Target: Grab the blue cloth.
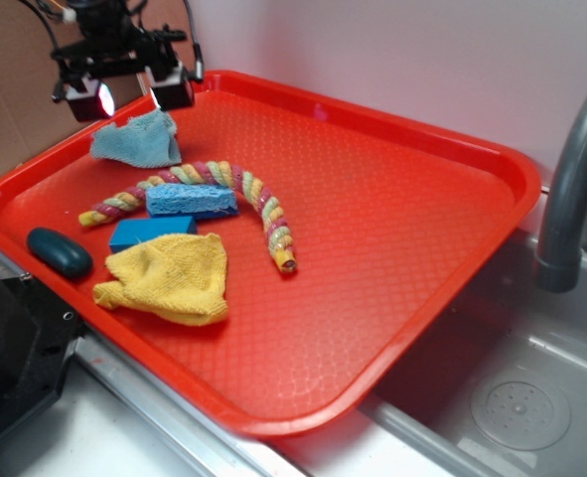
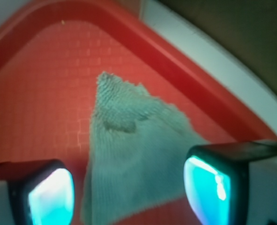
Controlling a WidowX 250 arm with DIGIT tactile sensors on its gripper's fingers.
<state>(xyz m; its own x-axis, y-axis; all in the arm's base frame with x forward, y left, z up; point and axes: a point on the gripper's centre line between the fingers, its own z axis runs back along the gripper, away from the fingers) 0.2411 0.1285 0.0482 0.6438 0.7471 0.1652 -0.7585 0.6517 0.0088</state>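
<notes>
Blue cloth [image 1: 136,140] is lying crumpled at the tray's [image 1: 402,258] ten o'clock corner, directly under the pincer [image 1: 130,96], which is hovering released with a finger [image 2: 44,192] on either side. Approach seems finished; the next move is probably descending until the pads straddle the cloth, then clenching.

A pale grey-blue terry cloth [image 2: 133,150] lies on the red plastic tray [image 2: 44,84], between the spread gripper [image 2: 129,187] fingers.
</notes>
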